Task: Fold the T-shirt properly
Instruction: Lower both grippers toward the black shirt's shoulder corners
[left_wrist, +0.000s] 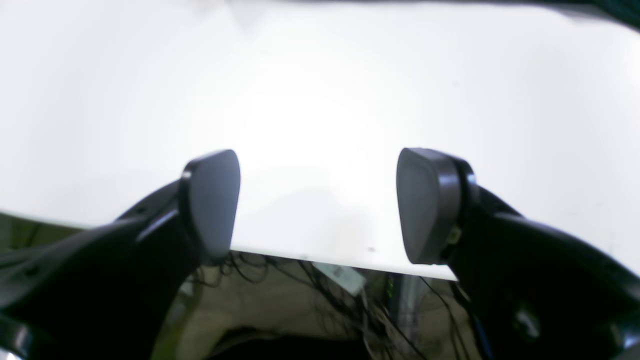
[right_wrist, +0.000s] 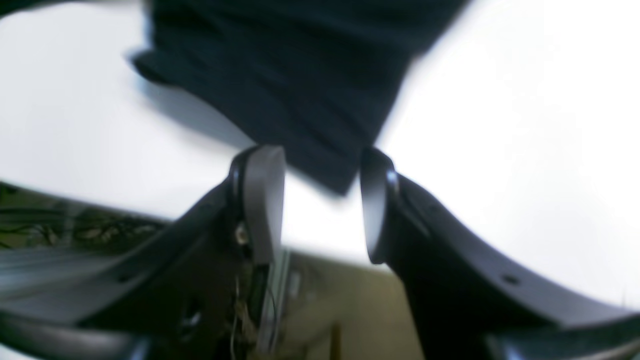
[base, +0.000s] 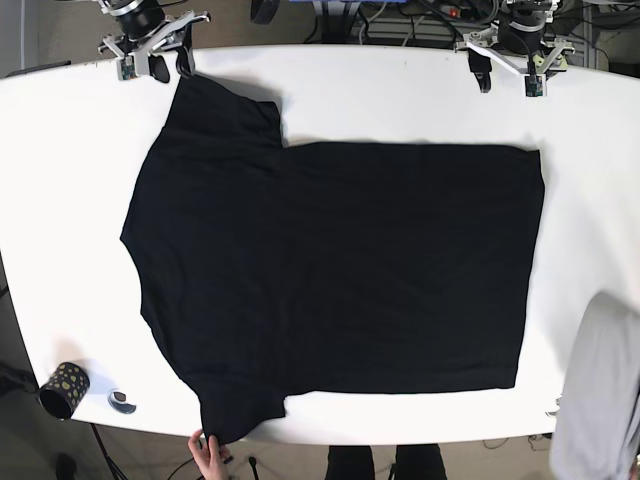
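The shirt (base: 330, 270) lies spread flat on the white table (base: 400, 95), black, neck end toward the base view's left and hem toward its right. One sleeve points up toward the far edge, the other hangs near the front edge, where a hand (base: 208, 455) touches or pinches the cloth; we judge someone is smoothing it, but cannot tell more. No fold is made yet, so we take the task as barely begun.

Right gripper (base: 153, 52): moving at the far table edge, just by the upper sleeve's corner. In its wrist view the fingers stand apart with the sleeve tip (right_wrist: 320, 170) reaching toward the gap, not yet between the pads so far as the blur lets us judge. We read this as lined up for a pinch on that corner, since a sleeve corner gives a clean handle for the first fold.

Left gripper (base: 508, 68): at the far edge too, well apart from the hem corner. Its wrist view shows the fingers wide apart over bare table, only the shirt's dark edge in sight at the top. It probably is meant for the far hem corner.

A small dark cup (base: 64, 390) sits at the near corner, and grey cloth (base: 600, 400) drapes at the right side, both clear of the shirt.
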